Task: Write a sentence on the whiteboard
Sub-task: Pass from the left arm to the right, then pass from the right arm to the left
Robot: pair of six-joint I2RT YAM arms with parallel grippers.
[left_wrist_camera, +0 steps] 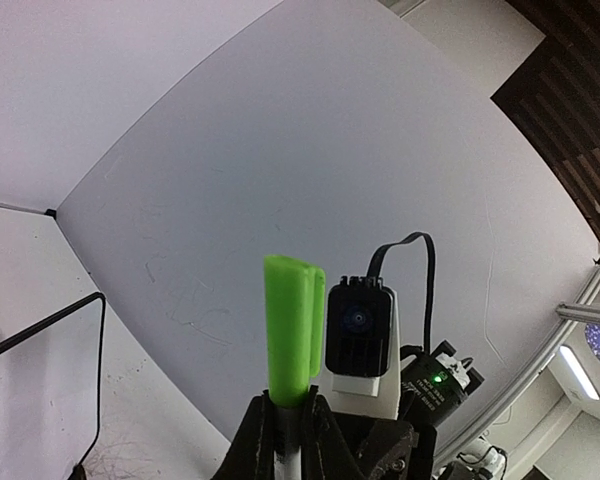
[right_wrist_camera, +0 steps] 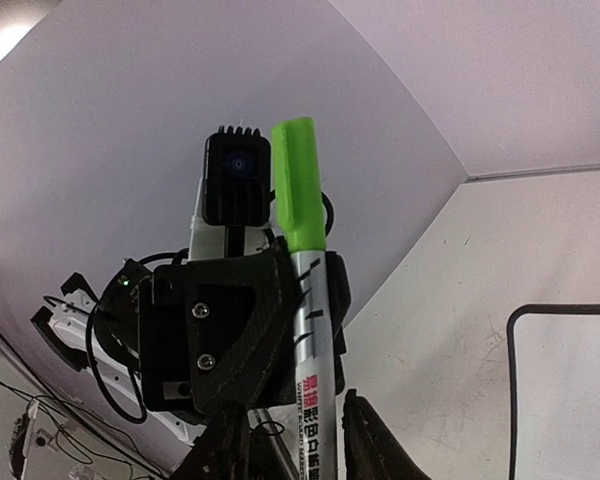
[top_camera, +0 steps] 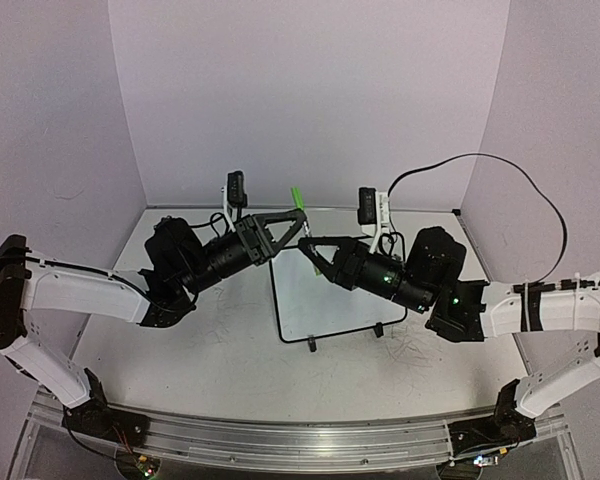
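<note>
The whiteboard [top_camera: 330, 290], white with a thin black frame and two small black feet, lies on the table between the arms. Its corner shows in the left wrist view [left_wrist_camera: 40, 400] and the right wrist view [right_wrist_camera: 580, 400]. My left gripper [top_camera: 296, 226] [left_wrist_camera: 285, 415] is shut on a silver marker [right_wrist_camera: 310, 330] just below its green cap [top_camera: 297, 195] [left_wrist_camera: 292, 330] and holds it upright above the board's far edge. My right gripper [top_camera: 309, 247] [right_wrist_camera: 295, 430] is open, its fingers [right_wrist_camera: 370, 440] standing on either side of the marker's lower body, with a gap on one side.
The white tabletop [top_camera: 210, 350] is covered with faint scribbles. Pale walls enclose the table on the left, back and right. A black cable [top_camera: 500, 165] loops above the right arm.
</note>
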